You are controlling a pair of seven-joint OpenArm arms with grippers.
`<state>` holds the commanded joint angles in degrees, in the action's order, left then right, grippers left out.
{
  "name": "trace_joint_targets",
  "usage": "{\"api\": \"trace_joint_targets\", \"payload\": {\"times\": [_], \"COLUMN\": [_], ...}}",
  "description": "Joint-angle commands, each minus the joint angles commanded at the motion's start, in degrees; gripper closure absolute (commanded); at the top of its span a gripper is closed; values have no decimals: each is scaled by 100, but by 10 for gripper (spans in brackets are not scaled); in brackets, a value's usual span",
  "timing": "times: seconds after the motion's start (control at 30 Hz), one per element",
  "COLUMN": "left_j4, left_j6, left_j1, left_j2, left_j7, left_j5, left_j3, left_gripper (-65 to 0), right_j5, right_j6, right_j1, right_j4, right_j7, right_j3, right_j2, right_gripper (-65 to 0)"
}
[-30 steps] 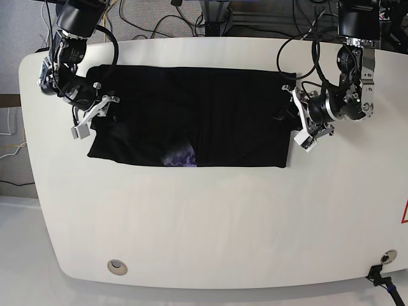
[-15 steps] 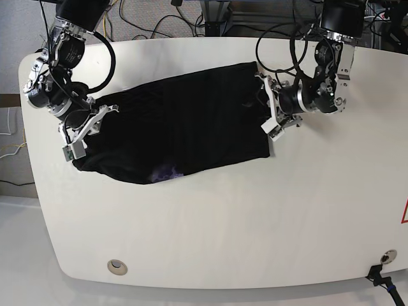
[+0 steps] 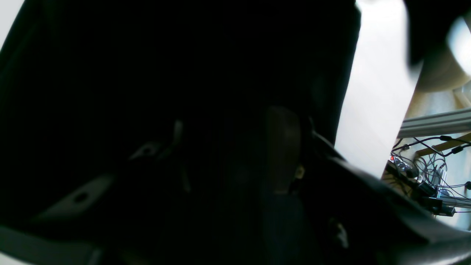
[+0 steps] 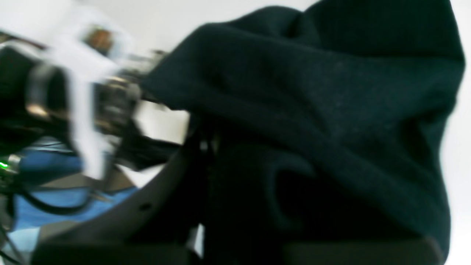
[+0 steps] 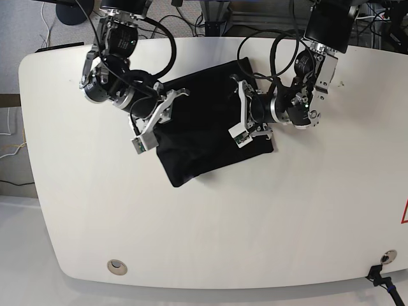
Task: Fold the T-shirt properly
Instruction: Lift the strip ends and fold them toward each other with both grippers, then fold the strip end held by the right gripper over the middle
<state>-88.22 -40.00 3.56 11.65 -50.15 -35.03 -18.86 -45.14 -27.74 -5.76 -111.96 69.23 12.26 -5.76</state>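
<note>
The large cloth T-shirt [image 5: 204,140] is black with a purple print, reading dark green in the right wrist view; the broad smooth tabletop [image 5: 191,242] is white.

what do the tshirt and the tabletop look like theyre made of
The T-shirt looks like soft, matte fabric, probably cotton or a blend: it drapes in loose folds. The tabletop seems a smooth, hard white sheet, perhaps laminate or painted board, as its surface is even and shows no grain; the exact material can't be told.
</note>
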Motion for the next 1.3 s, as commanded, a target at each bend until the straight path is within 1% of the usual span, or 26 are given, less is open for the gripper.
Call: {"api": "trace_joint_targets", "payload": {"times": [0.07,0.13,0.23,0.3,0.43,0.5,0.57,0.63,0.7,0.8,0.9,1.0,1.13,1.2,1.3], "left_j4": [0,-9,-88,-352,-747,-782,-765,-756,-756,-738,-730,-659,-132,158,510], "left_j6": [0,0,0,0,0,0,0,0,0,0,0,0,0,0,0], "left_j1": [9,9,88,70,-97,-202,-404,-642,-879,-1222,-1415,-1451,-1310,-1160,-1011], "left_j2": [0,0,62,308,774,1011,1152,1178,1178,1187,1169,1152,1134,985,923], "left_j7": [0,0,-18,-26,-35,-35,-35,-44,-44,-26,-9,-9,0,0,70], "left_j5": [0,0,-26,-26,-35,-35,-35,-35,-18,-18,-9,-9,-9,-9,0], "left_j3": [0,9,62,369,967,1222,1565,1881,2040,2163,2163,2040,1916,1916,1908], "left_gripper": [-260,-260,-258,-258,-258,-258,-258,-258,-258,-258,-258,-258,-258,-258,-258], "right_j5": [0,9,26,26,35,35,35,35,35,35,26,26,18,0,-9], "right_j6": [149,255,343,387,387,387,387,387,387,360,343,343,343,343,343], "right_j1": [0,0,-26,-70,-70,-70,-70,-9,44,158,202,211,211,211,185], "right_j4": [0,0,9,9,26,35,88,123,185,360,466,466,448,422,141], "right_j7": [0,-9,-255,-360,-475,-642,-677,-677,-677,-677,-677,-677,-677,-677,-642], "right_j3": [-229,-457,-598,-563,-527,-343,-149,123,352,607,721,730,730,730,730], "right_j2": [-132,-149,-141,-114,299,475,615,782,976,1222,1398,1433,1433,1433,1415], "right_gripper": [0,0,0,0,0,0,0,0,0,0,0,0,0,0,0]}}
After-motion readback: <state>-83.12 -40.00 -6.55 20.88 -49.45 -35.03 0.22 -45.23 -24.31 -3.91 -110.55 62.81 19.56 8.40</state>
